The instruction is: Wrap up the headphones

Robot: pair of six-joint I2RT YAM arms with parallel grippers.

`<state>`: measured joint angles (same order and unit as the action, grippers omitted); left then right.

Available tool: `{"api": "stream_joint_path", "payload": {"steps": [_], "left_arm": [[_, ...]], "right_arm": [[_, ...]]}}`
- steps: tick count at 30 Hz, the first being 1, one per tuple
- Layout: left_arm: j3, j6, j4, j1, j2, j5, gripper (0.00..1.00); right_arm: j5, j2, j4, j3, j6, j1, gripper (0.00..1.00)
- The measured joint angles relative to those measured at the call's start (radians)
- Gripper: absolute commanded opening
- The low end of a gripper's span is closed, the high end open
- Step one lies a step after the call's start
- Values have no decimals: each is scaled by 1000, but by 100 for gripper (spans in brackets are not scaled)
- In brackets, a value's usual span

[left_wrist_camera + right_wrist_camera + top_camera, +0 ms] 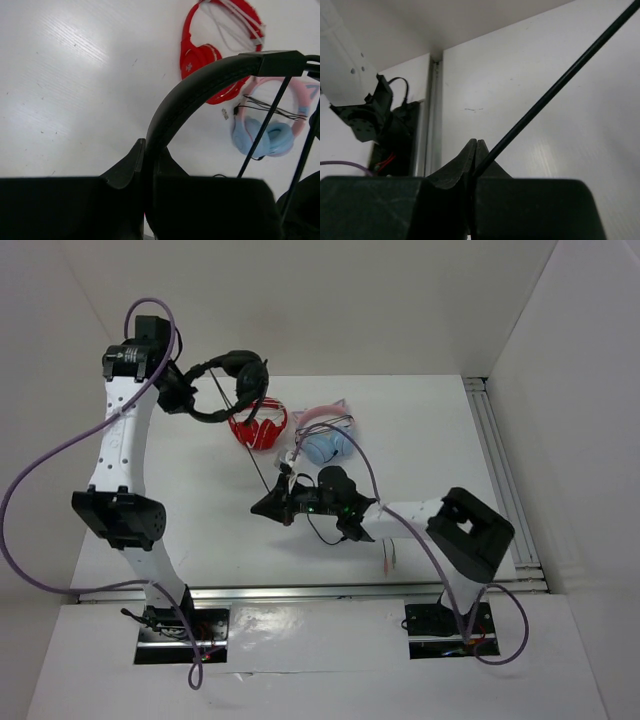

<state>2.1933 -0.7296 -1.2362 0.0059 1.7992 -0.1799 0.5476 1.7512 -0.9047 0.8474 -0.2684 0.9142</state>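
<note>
The black headphones (247, 381) hang in the air at the back left, held by the headband. My left gripper (186, 392) is shut on that headband (200, 90), which runs up between its fingertips in the left wrist view, where the gripper (149, 160) shows at the bottom. The thin black cable (255, 462) runs taut from the headset down to my right gripper (264, 507), which is shut on it above the table's middle. In the right wrist view the cable (555, 87) leaves the closed gripper (476, 146) diagonally up to the right. Two cable strands (265, 125) cross the left wrist view.
Red-and-white headphones (260, 427) and light-blue and pink cat-ear headphones (325, 443) lie on the table just under the held headset; both also show in the left wrist view (200, 55) (270, 135). A metal rail (505, 480) borders the right side. White walls enclose the table.
</note>
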Motion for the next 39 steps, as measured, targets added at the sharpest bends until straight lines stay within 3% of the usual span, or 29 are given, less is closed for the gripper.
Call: {"api": "stream_joint_path", "payload": {"steps": [5, 9, 14, 21, 26, 31, 35, 39], "left_arm": [[-18, 44, -42, -13, 79, -24, 0], [-196, 85, -3, -81, 53, -143, 0], [-322, 151, 52, -212, 52, -225, 0], [-435, 210, 157, -407, -11, -411, 0], [-465, 214, 164, -479, -55, -488, 0], [-543, 274, 238, -554, -151, -422, 0], [-615, 314, 320, -599, -227, -346, 0], [-643, 369, 352, -637, -272, -298, 0]], "right_arm": [[-181, -225, 265, 9, 141, 80, 0], [-259, -325, 530, 140, 272, 97, 0], [-304, -309, 851, 356, 435, 37, 0], [-478, -245, 1085, 516, 648, -66, 0], [-648, -243, 1089, 518, 760, -86, 0], [-798, -243, 948, 444, 845, -119, 3], [-798, -245, 817, 404, 884, -140, 13], [-669, -249, 771, 398, 921, -169, 18]]}}
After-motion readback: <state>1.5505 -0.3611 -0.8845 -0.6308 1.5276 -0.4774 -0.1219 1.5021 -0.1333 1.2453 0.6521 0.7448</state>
